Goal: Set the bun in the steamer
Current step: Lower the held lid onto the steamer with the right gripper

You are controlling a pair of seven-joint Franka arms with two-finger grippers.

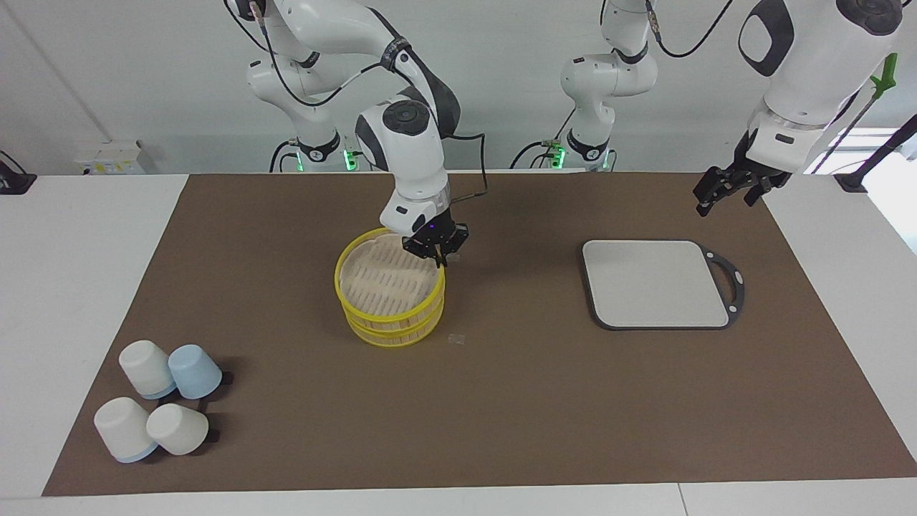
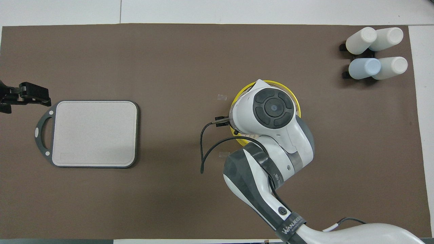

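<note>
The round yellow-rimmed steamer basket (image 1: 390, 297) with its pale slatted top stands in two stacked tiers near the middle of the brown-covered table (image 1: 501, 401). The right claw (image 1: 435, 252) hangs low over the steamer's rim on the side nearest the robots; its fingers are nearly shut, most likely pinching the rim. The small cream-white bun cannot be made out. The left claw (image 1: 723, 188) waits raised, fingers spread, over the table's edge beside the grey rectangular board (image 1: 655, 283), which lies well apart from the steamer toward the left arm's end.
</note>
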